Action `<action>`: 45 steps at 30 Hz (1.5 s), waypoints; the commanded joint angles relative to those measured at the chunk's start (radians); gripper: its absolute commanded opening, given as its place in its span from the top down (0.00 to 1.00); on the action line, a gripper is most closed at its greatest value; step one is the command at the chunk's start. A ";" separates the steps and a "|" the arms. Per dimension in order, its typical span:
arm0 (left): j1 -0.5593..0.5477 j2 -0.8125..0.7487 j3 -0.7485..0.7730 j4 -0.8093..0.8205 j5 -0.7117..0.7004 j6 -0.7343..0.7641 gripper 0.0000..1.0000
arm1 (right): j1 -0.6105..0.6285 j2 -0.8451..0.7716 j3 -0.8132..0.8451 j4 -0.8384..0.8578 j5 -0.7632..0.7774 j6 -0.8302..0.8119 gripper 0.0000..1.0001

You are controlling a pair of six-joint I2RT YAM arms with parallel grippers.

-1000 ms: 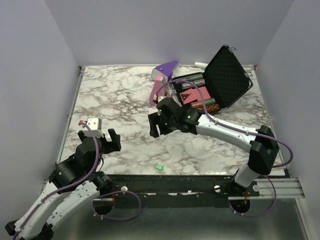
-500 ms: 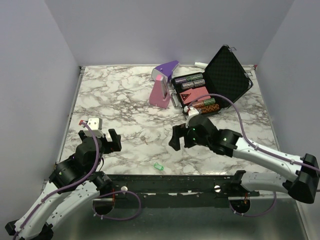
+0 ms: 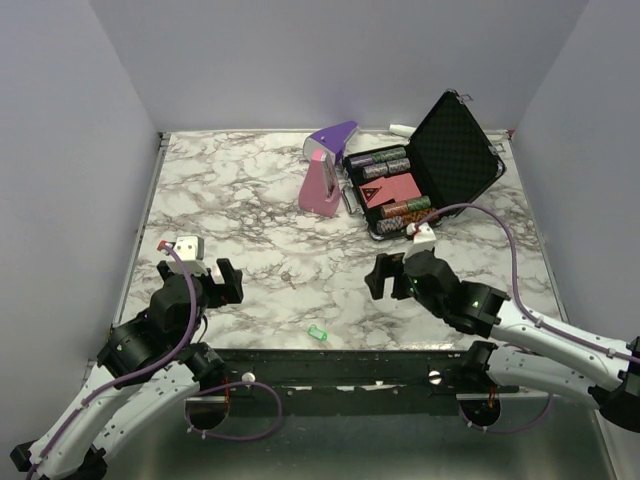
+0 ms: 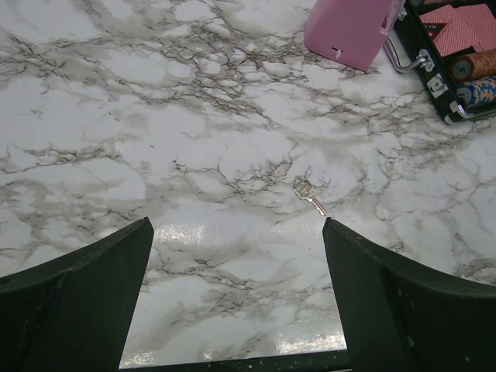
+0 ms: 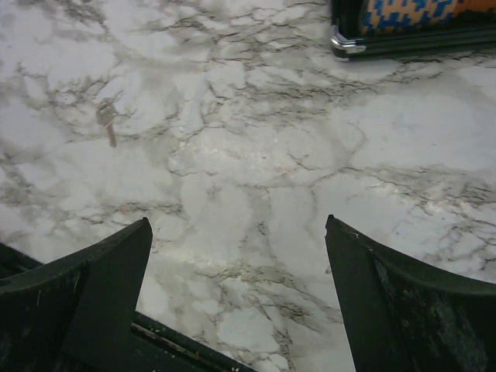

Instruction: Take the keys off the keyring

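Left wrist view, centre right: a silvery key (image 4: 310,196) lies flat; left gripper (image 4: 236,232) and right gripper (image 5: 236,229) gape empty. Best descend squarely, pinching its head.

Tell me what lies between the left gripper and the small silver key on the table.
Nothing. In the left wrist view, only bare marble table stretches between the left gripper and the silver key just ahead of it.

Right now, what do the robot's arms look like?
The left arm and right arm: white tubes with black joints, a purple cable looping along each. The left tool and right tool have thick black fingers and a small white camera box.
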 commanded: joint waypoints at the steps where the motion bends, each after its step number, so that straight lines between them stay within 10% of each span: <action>1: 0.006 -0.005 0.001 0.012 0.018 0.003 0.01 | 0.007 0.017 -0.034 0.011 0.290 0.024 0.00; 9: 0.006 -0.012 0.003 0.003 0.021 -0.001 0.01 | -0.001 -0.026 -0.247 0.505 0.510 -0.283 0.00; 18: 0.006 0.011 0.006 0.012 0.037 0.022 0.01 | -0.117 0.066 -0.308 0.708 0.363 -0.522 0.00; 45: 0.006 -0.012 0.009 0.000 0.010 0.017 0.01 | -0.831 0.572 -0.270 1.204 -0.286 -0.461 0.00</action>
